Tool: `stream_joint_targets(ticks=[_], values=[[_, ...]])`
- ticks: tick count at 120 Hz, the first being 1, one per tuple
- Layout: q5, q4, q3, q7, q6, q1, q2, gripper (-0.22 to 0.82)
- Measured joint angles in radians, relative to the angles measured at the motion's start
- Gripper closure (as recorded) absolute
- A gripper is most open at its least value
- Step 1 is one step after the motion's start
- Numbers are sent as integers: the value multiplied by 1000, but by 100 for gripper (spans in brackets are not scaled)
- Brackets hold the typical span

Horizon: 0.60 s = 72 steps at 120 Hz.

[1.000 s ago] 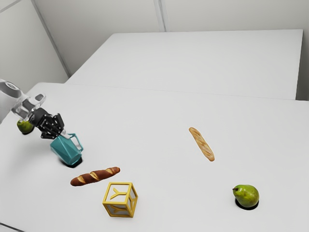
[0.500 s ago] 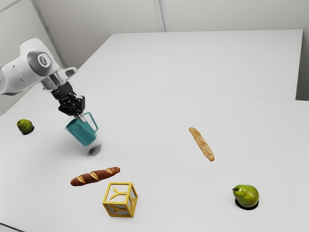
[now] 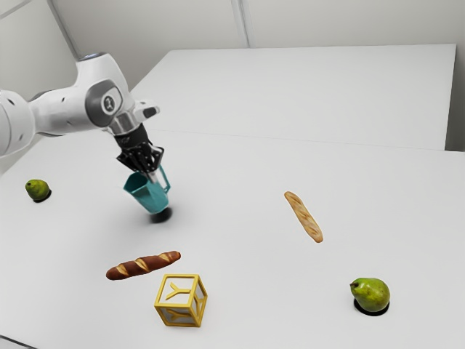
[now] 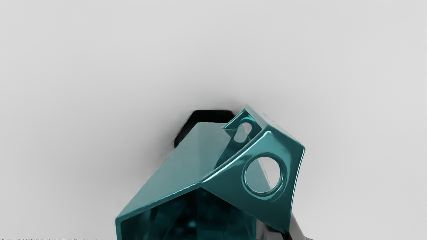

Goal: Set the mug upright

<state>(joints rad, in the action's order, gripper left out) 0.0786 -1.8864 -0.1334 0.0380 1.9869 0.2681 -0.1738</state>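
One glossy teal, flat-sided mug (image 3: 147,195) hangs tilted just above the smooth white table (image 3: 240,218), its angular mouth leaning toward the exterior view's left, its base close over a dark shadow. The black two-finger gripper (image 3: 152,177) pinches it at the rim beside the handle (image 4: 280,143), a sharp-cornered piece pierced by a round hole and a smaller oval one. Beyond lie a crusty brown scored loaf (image 3: 143,265), a green pear (image 3: 37,190) mottled with brown, a yellow-framed cube with raised letters (image 3: 182,299), a slim pale golden baguette (image 3: 304,217) and, farthest, a shiny yellow-green pear (image 3: 371,294).
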Motion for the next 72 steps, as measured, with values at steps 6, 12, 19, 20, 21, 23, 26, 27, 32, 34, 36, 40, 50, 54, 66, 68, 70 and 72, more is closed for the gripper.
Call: stream_joint_targets(ticks=[6,12,19,20,21,23,26,27,32,34,36,40,50,54,66,68,70,72], values=[[-10,-5,-12,-27,5,-3,-2,79],[-29,-7,-26,-54,10,-5,-5,79],[-50,-12,-39,-83,20,-6,-7,79],[-53,-14,-41,-87,22,-6,-7,79],[-55,-16,-42,-91,23,-7,-7,79],[-60,-19,-44,-99,27,-7,-8,79],[-65,-23,-47,-110,32,-7,-10,79],[-67,-24,-47,-114,34,-7,-11,79],[-73,-27,-49,-131,40,-7,-17,79],[-75,-28,-50,-138,43,-7,-19,79],[-77,-28,-50,-144,46,-6,-22,79],[-80,-29,-50,-156,51,-6,-26,79],[-88,-30,-51,-184,62,-6,-35,79],[-90,-30,-51,-194,65,-6,-39,79],[-93,-29,-51,-222,72,-6,-52,79],[-94,-29,-51,-226,73,-6,-54,79],[-94,-29,-51,-230,74,-6,-56,79],[-95,-29,-51,-234,74,-6,-57,79]])
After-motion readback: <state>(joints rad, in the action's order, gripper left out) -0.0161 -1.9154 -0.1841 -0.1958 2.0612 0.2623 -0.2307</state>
